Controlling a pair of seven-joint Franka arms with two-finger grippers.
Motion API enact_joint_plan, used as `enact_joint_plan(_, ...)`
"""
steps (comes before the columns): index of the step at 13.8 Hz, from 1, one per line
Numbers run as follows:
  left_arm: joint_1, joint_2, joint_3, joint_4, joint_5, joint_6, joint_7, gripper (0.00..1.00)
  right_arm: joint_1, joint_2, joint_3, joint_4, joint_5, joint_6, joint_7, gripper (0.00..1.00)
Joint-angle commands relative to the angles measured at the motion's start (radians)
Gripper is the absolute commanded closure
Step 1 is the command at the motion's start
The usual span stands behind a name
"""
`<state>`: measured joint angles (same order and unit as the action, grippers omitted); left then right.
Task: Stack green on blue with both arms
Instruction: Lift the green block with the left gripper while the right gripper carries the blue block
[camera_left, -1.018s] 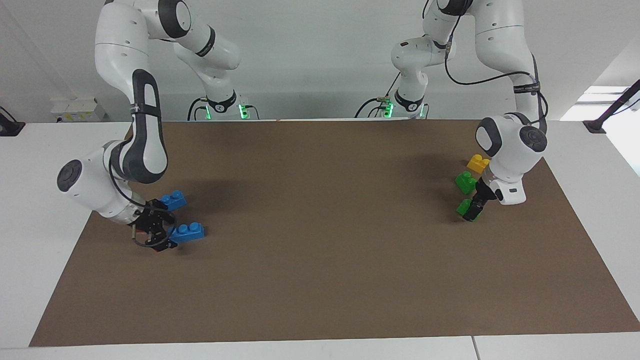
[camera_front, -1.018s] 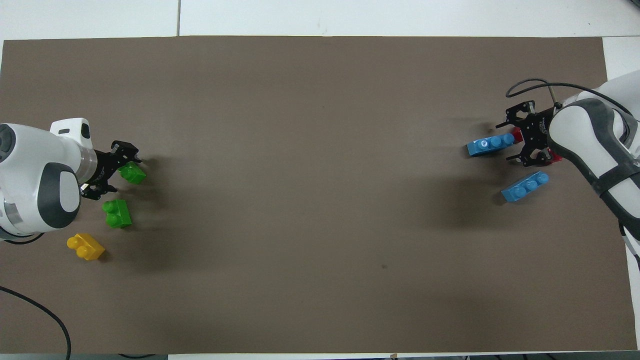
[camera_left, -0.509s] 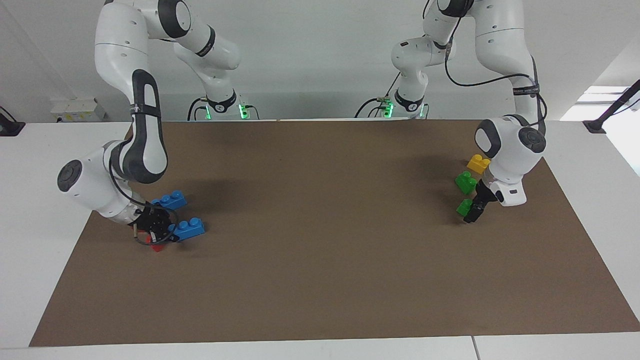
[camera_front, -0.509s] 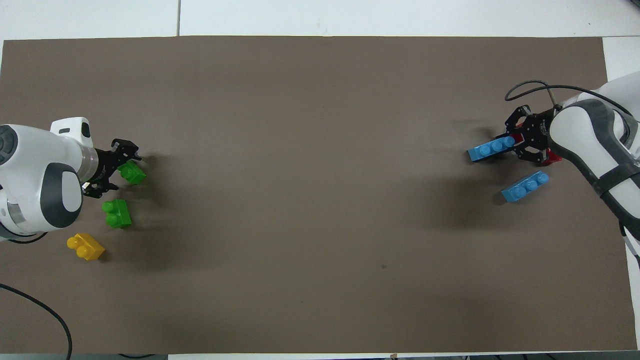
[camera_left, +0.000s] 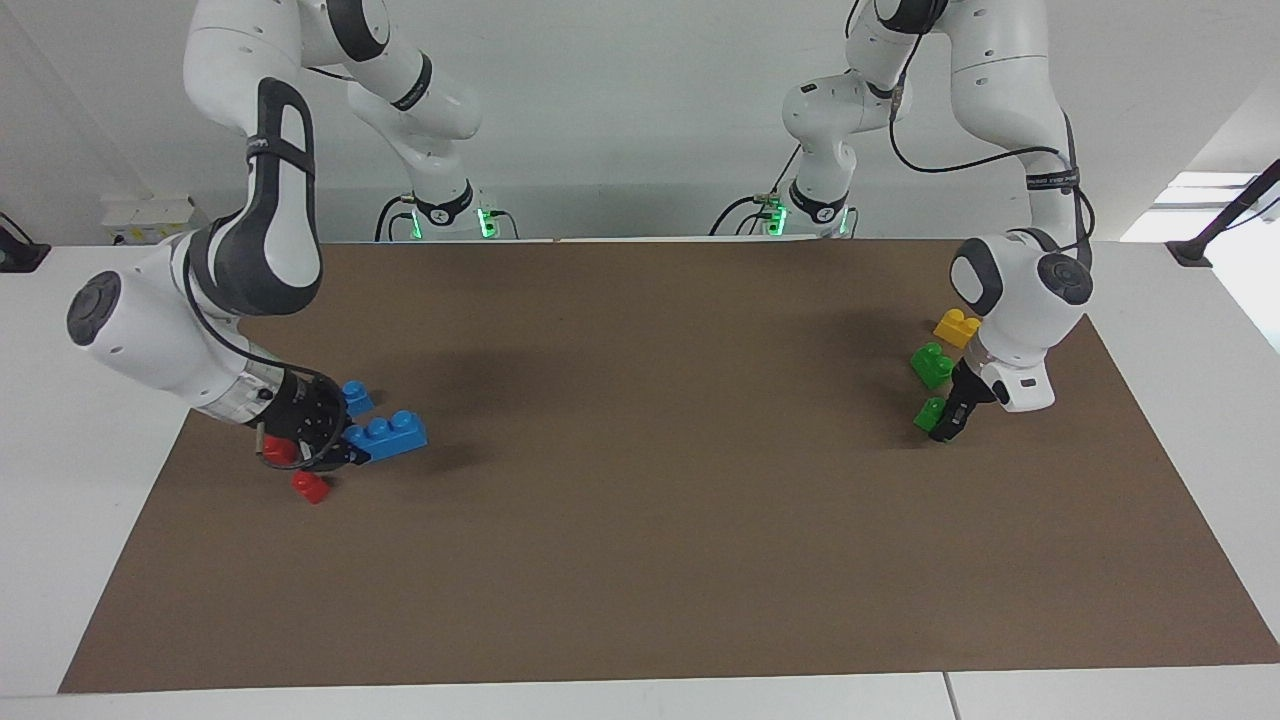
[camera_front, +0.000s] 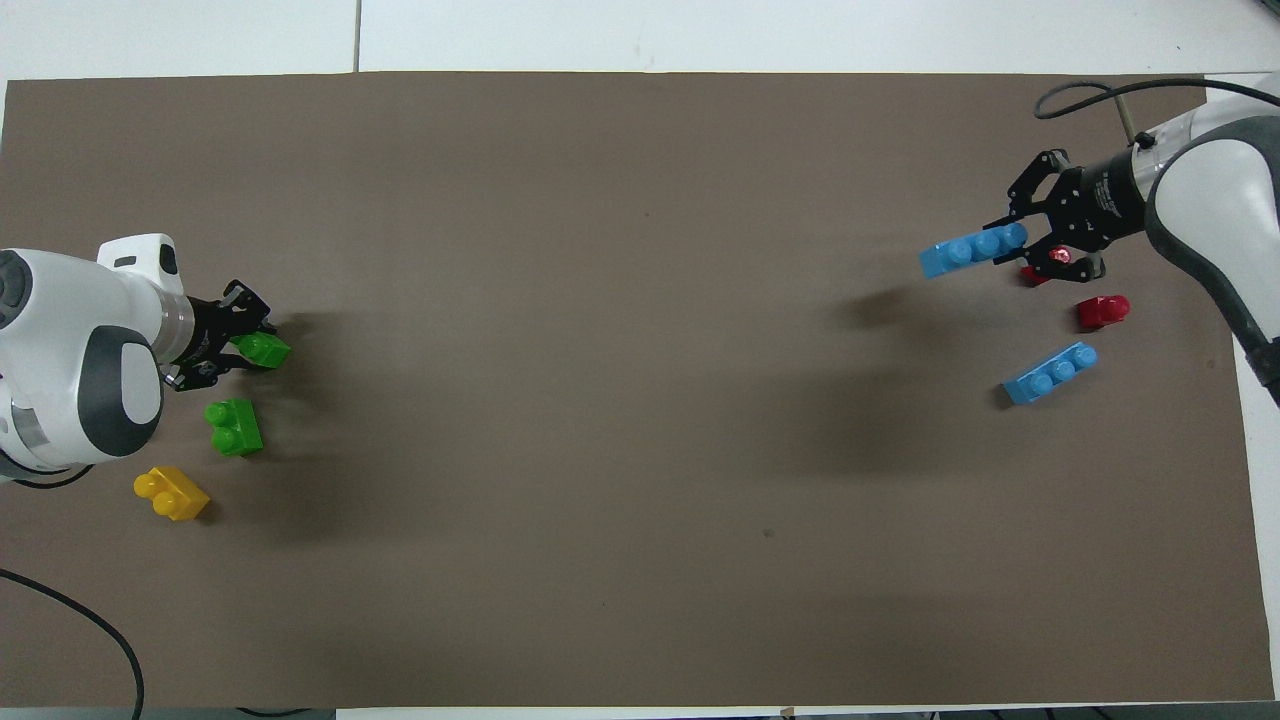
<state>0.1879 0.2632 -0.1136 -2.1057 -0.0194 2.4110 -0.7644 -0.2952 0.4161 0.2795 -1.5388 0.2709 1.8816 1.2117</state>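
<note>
My right gripper (camera_left: 350, 450) is shut on one end of a blue three-stud brick (camera_left: 386, 436) and holds it in the air over the mat near the right arm's end; the overhead view shows the gripper (camera_front: 1022, 238) and the brick (camera_front: 970, 250) too. The second blue brick (camera_front: 1050, 372) lies on the mat, partly hidden by the gripper in the facing view (camera_left: 356, 396). My left gripper (camera_left: 946, 424) is low on the mat, closing on a green two-stud brick (camera_left: 928, 413), also in the overhead view (camera_front: 262, 350). A second green brick (camera_left: 931, 365) lies nearer to the robots.
A yellow brick (camera_left: 956, 327) lies beside the green ones, nearer to the robots. Two small red bricks (camera_front: 1103, 311) (camera_front: 1040, 272) lie under and beside the right gripper. The brown mat (camera_left: 640, 520) covers the table between the two groups.
My right gripper has closed on the blue brick and lifted it off the mat, uncovering the red bricks. My left gripper has begun to close its fingers on the green brick.
</note>
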Motion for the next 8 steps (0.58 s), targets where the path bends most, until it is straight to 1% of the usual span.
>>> enact_joint_plan(1, -0.001, 0.014, -0.006, 0.009, -0.01, 0.014, -0.013, 1.0, 0.075, -0.006, 0.026, 0.009, 0.017, 0.026, 0.165, 1.0)
enact_joint_plan(4, -0.005, 0.014, -0.006, 0.013, -0.01, 0.005, -0.015, 1.0, 0.206, -0.014, 0.026, -0.001, 0.007, 0.115, 0.336, 1.0)
enact_joint_plan(6, -0.007, 0.013, -0.008, 0.016, -0.011, 0.004, -0.015, 1.0, 0.258, -0.02, 0.026, -0.023, 0.007, 0.168, 0.432, 1.0)
enact_joint_plan(8, -0.008, 0.002, -0.011, 0.018, -0.011, 0.0, -0.05, 1.0, 0.361, -0.029, 0.021, -0.062, -0.007, 0.241, 0.544, 1.0)
